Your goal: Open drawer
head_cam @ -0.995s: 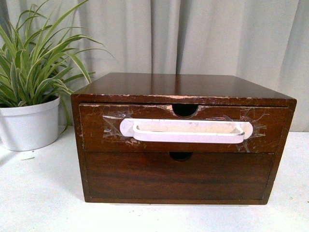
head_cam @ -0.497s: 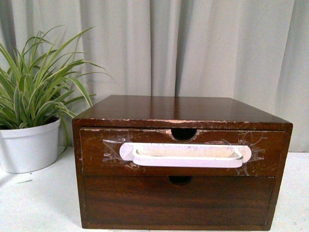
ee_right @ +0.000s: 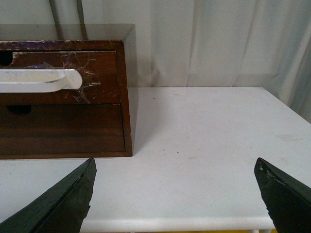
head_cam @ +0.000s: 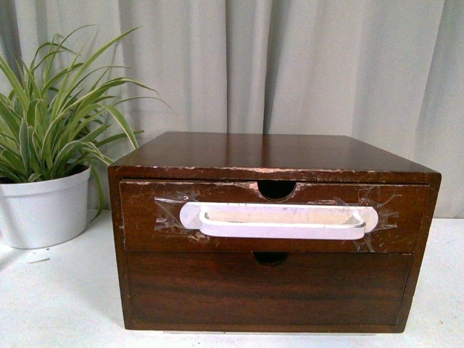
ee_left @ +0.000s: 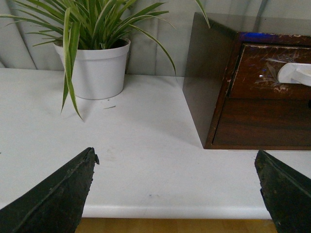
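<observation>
Since the drawer (head_cam: pixel 138 217) sits shut, top slot of the wooden chest (head_cam: pixel 268 148), hook its taped white handle (head_cam: pixel 279 221) mid-span and pull straight; tape may peel. Left end effector (ee_left: pixel 175 154) and right end effector (ee_right: pixel 175 162) both spread wide, empty, short of the chest. Bare counter (head_cam: pixel 65 304) in front of the chest; spider plant (head_cam: pixel 51 138) off its left side.

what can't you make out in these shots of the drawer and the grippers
- Inside of the drawer: front view, hidden behind its shut front.
- Handle: each wrist view shows one end, the rest cut off by the edge.
- Left gripper, right gripper: only fingertips show; absent from the front view.
</observation>
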